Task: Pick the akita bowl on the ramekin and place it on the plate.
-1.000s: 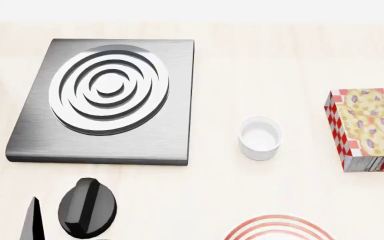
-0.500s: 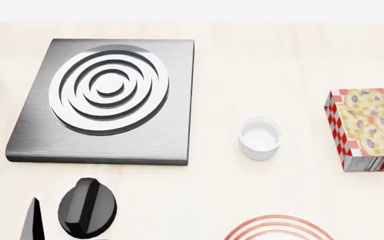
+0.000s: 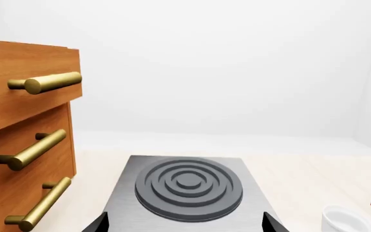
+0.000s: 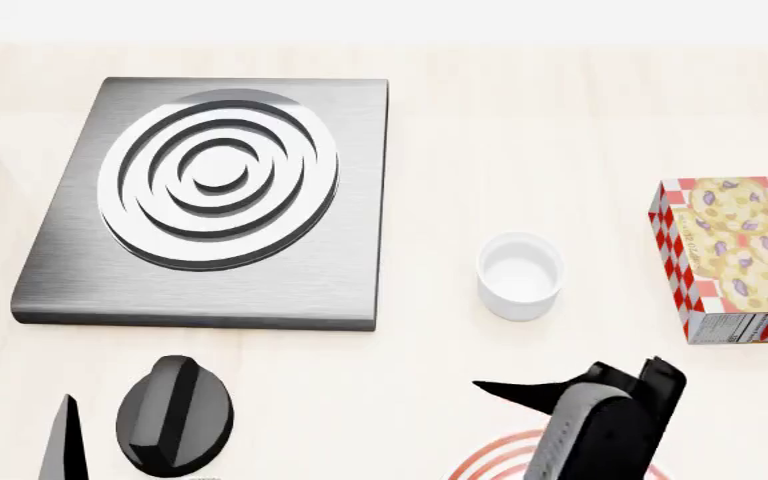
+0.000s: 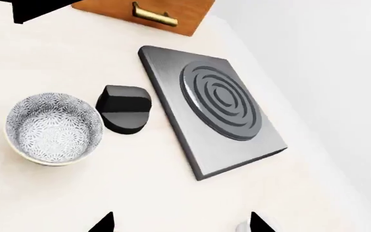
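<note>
The small speckled black-and-white akita bowl (image 5: 54, 128) looks rigid, light, glossy — grip its rim wall; right claw (image 5: 180, 223) apart, empty.

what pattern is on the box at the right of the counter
Red-and-white checks along the sides of the box, with a picture of cookies on top; clearest in the head view.

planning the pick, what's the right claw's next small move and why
Probably bring the open right claw over the bowl beside the knob: the ramekin sits empty, and that bowl is the only speckled one in view.
</note>
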